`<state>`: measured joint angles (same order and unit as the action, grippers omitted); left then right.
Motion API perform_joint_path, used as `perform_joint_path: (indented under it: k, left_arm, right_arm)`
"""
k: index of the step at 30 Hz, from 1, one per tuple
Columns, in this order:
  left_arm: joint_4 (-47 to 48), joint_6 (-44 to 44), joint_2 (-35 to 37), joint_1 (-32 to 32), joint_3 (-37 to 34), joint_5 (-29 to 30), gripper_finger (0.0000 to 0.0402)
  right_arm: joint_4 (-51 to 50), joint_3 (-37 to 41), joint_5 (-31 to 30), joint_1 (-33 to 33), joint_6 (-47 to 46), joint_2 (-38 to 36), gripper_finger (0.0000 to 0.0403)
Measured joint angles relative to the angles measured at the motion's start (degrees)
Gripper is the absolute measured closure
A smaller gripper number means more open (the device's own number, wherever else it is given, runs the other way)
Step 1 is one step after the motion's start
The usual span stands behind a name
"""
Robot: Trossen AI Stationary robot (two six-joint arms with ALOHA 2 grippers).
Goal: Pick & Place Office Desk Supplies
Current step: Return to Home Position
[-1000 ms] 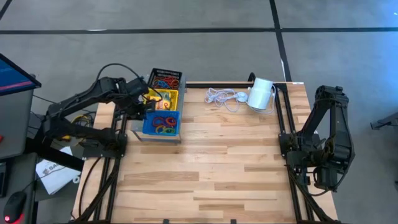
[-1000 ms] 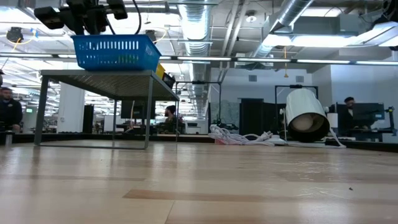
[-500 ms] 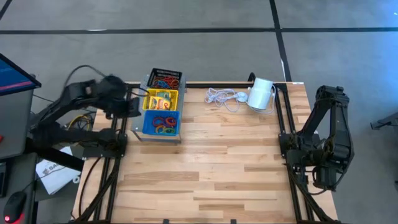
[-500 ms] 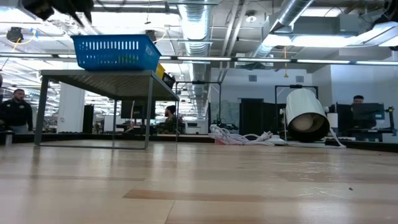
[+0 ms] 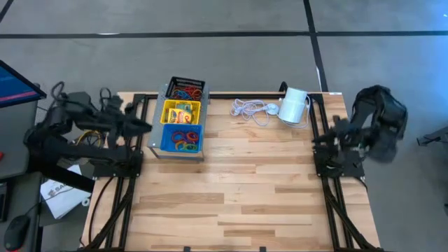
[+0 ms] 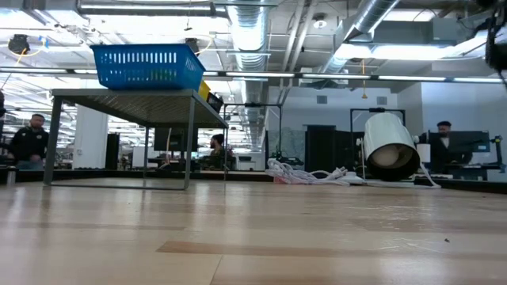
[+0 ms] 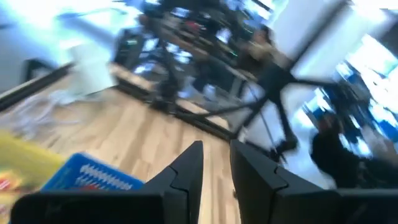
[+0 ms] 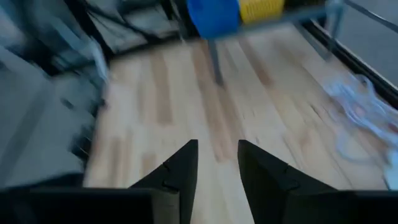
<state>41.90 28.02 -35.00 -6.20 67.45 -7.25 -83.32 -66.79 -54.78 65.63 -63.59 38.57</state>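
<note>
A: Where are the trays?

B: All three sit in a row on the shelf [image 6: 119, 96], which stands at the far left corner of the bench [image 5: 238, 189]. The black mesh tray [image 5: 187, 79] is nearest the far edge, the yellow tray [image 5: 165, 112] is in the middle, and the blue tray [image 6: 147, 66] is on the near side.

A: What is in them?

B: The black one holds coloured rubber bands [image 5: 187, 91] and the yellow one holds crayon boxes [image 5: 182, 110]. The blue one holds more coloured loops [image 5: 184, 137].

A: And the arms?

B: The left arm [image 5: 77, 122] lies across the bench's left edge, its tip near the shelf but clear of the trays. The left jaws are released. Their fingers [image 7: 186, 177] stand a little apart with nothing between them. The right arm [image 5: 374, 126] reaches in across the right edge, well apart from the shelf. The right jaws are also released, fingers [image 8: 177, 171] parted and empty.

A: Anything else on the bench?

B: A coiled white cord [image 5: 250, 108] lies along the far edge. A white cylinder [image 5: 294, 105] lies on its side just beside it, toward the far right corner. In the low view, a person [image 6: 30, 141] shows in the room beyond the left side.
</note>
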Motion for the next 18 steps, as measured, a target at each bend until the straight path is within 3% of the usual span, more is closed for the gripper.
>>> perform_joint_path:
  k: [3,8,18]
  left_arm:
    - [-2.4,-6.3,1.2,5.3,-4.3,-0.2,0.0325]
    - [-4.2,-12.4,5.1,11.2,-10.8,5.2,0.0325]
    - [-12.7,-19.8,19.1,14.2,-24.6,6.4,0.0325]
  right_arm:
    - [9.5,2.2,-2.1,0.0,10.4,-8.0,0.0299]
    - [27.2,7.5,-0.9,2.1,32.2,-19.0,0.0311]
    - [49.2,17.7,-4.5,10.6,60.1,-37.8,0.0320]
